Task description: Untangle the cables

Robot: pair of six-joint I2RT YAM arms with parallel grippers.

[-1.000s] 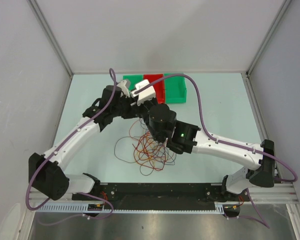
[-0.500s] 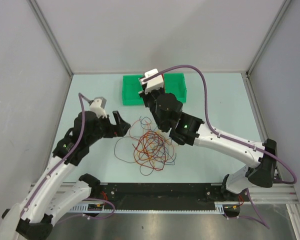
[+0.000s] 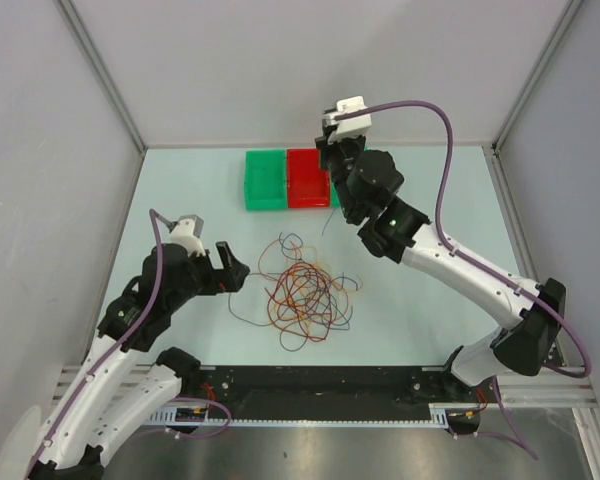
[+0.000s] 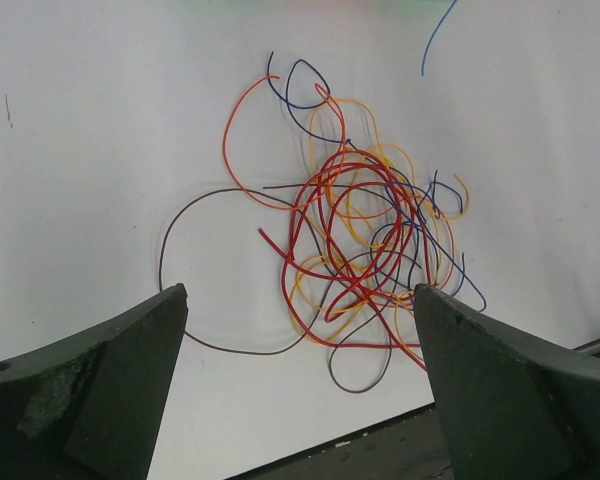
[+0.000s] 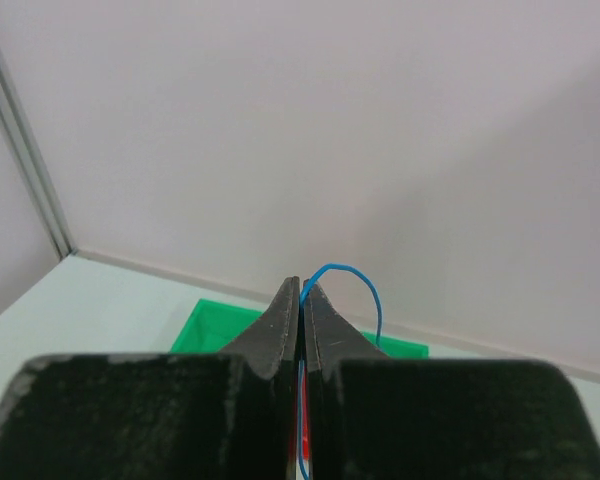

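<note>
Right gripper (image 5: 301, 300) is pinched shut on one blue cable (image 5: 352, 275), high over the red bin (image 3: 302, 180) beyond the cable tangle (image 3: 305, 292). That hair-thin strand could slip out and drop back onto the tangle. The right arm stretches far; the left gripper (image 4: 300, 290) hovers spread wide, just left of the tangle.
</note>
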